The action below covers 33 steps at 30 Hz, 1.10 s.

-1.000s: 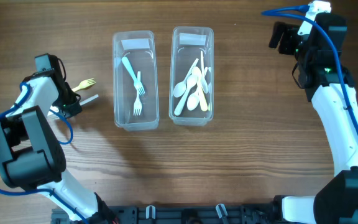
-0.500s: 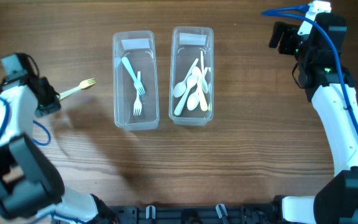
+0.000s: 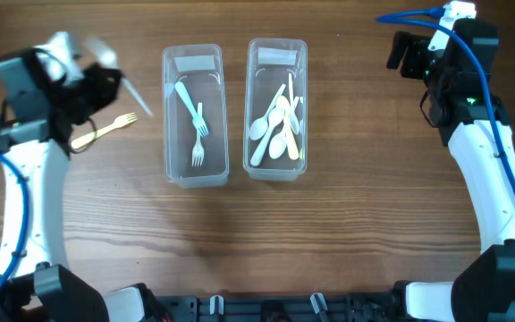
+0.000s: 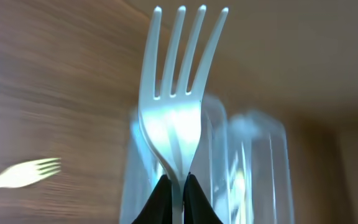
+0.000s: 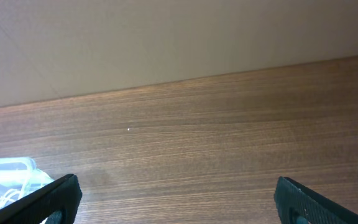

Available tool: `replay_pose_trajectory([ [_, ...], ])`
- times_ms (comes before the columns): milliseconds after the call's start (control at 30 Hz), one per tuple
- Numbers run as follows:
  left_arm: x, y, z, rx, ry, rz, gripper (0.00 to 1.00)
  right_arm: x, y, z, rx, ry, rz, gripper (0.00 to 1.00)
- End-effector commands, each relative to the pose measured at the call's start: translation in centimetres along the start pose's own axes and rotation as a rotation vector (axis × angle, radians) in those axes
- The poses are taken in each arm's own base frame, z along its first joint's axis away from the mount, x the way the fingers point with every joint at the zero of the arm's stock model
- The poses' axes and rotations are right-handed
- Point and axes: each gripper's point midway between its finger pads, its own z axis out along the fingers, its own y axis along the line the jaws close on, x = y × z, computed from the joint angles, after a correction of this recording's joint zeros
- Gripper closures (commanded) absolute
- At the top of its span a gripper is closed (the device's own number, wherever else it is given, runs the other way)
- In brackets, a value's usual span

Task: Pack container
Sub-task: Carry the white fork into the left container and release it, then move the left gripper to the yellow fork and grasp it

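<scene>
Two clear rectangular plastic tubs sit side by side on the brown wooden surface (image 3: 347,233), nr the middle of the far edge, long sides parallel w/ a narrow gap btwn them. L tub (image 3: 179,152) holds two pale-blue plastic forks (image 3: 189,105). R tub (image 3: 256,76) holds a heap of white plastic spoons (image 3: 275,125).

L claw (image 4: 178,183) is clamped on the handle of a pale-blue plastic fork (image 4: 179,124), tines pointing away from the wrist cam. The fork is held up off the surface toward the far-left corner, just left of the L tub; the overhead view is blurred there.

A yellow plastic fork (image 3: 105,131) lies flat btwn the left edge and the L tub, touching neither.

R claw (image 5: 176,186) hangs over the far-right corner, fingers spread wide w/ nothing btwn them, well apart from the R tub.
</scene>
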Motion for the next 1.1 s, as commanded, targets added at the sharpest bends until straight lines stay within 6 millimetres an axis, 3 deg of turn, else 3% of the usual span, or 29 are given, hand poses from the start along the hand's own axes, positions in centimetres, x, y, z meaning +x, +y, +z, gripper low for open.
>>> replay_pose_trajectory([
  [0,2.7,-4.6,1.6,0.124,0.081,0.317,0.96,-0.6,-0.3,-0.4,0.017,-0.019,-0.005,0.0],
  [67,3.5,-5.8,2.4,0.112,0.096,0.353,0.96,-0.6,-0.3,-0.4,0.017,-0.019,-0.005,0.0],
  [233,4.5,-5.3,4.0,-0.022,0.122,0.402,0.96,-0.6,-0.3,-0.4,0.017,-0.019,-0.005,0.0],
  [267,5.0,-5.2,4.4,-0.021,0.14,0.4,0.87,-0.6,-0.3,-0.4,0.017,-0.019,-0.005,0.0],
  [300,5.3,-5.2,4.5,-0.022,0.152,0.397,0.63,-0.7,-0.3,-0.4,0.017,-0.019,-0.005,0.0],
  [333,5.7,-5.1,4.7,-0.021,0.164,0.395,0.18,-0.6,-0.3,-0.4,0.017,-0.019,-0.005,0.0],
  [400,5.6,-5.3,4.7,-0.019,0.159,0.398,0.17,-0.6,-0.3,-0.4,0.017,-0.019,-0.005,0.0],
  [500,4.5,-5.7,4.9,-0.009,0.115,0.403,0.02,-0.6,-0.3,-0.4,0.017,-0.019,-0.005,0.0],
  [633,2.3,-6.3,4.9,0.004,0.024,0.319,0.0,-0.6,-0.3,-0.4,0.017,-0.019,-0.005,0.0],
  [667,0.9,-6.3,4.7,0.005,-0.029,0.265,0.01,-0.6,-0.3,-0.4,0.017,-0.019,-0.005,0.0],
  [733,-1.6,-4.2,4.1,-0.072,-0.124,0.097,0.03,-0.6,-0.3,-0.4,0.017,-0.019,-0.005,0.0],
  [767,-2.6,-2.2,3.5,-0.147,-0.172,-0.033,0.06,-0.6,-0.3,-0.4,0.017,-0.019,-0.005,0.0],
  [800,-2.9,2.4,2.1,-0.317,-0.253,-0.351,0.05,-0.6,-0.3,-0.4,0.017,-0.019,-0.005,0.0],
  [833,-2.6,4.8,1.1,-0.399,-0.305,-0.534,0.0,-0.6,-0.3,-0.4,0.017,-0.019,-0.005,0.0],
  [900,-1.7,8.9,-1.1,-0.538,-0.416,-0.839,0.0,-0.7,-0.3,-0.4,0.017,-0.019,-0.005,0.0],
  [1067,-1.9,12.1,-3.3,-0.611,-0.495,-0.942,0.0,-0.6,-0.3,-0.4,0.017,-0.019,-0.005,0.0],
])
